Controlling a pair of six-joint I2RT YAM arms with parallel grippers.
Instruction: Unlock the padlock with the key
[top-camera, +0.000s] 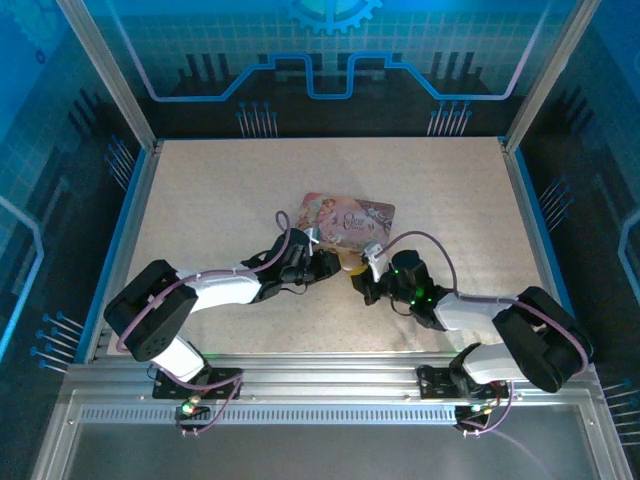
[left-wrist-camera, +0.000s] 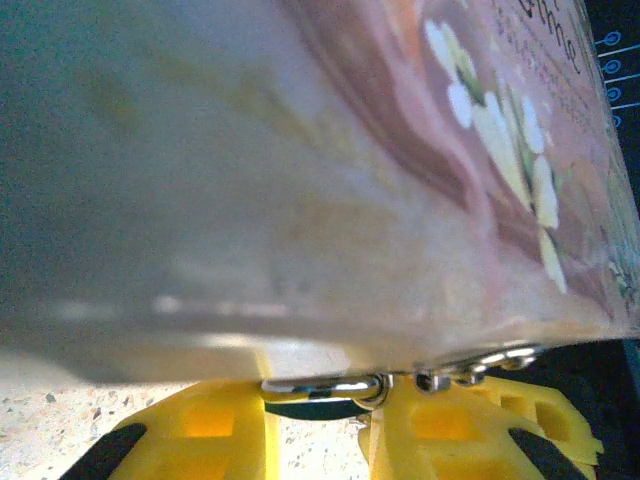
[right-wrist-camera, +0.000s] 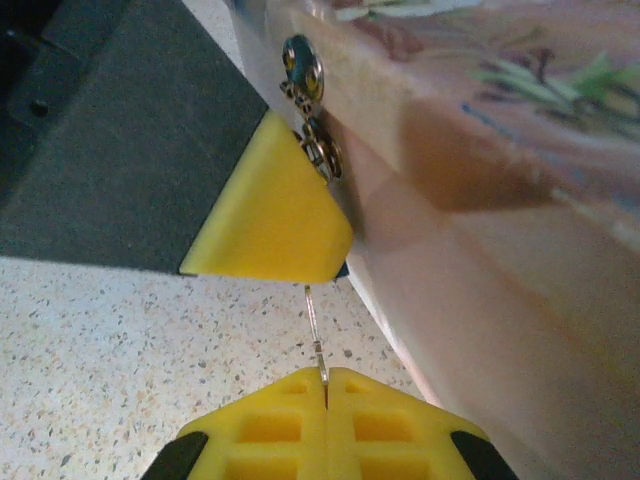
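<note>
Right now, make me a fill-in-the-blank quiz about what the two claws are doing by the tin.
1. The right claw pinches the thin ___.
2. The left claw grips the padlock beside the ___ tin.
3. Both claws' fingers are coloured ___.
Missing words: key, pink, yellow.

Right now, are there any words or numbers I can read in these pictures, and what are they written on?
Pink illustrated rectangular tin box, curly writing on its lid: "Once Upon a Time".
Same lid in the left wrist view: slanted lettering, too blurred to read.
Gear-shaped sign on the blue back wall: a picture, no words.
No numbers or brand names can be read.
</note>
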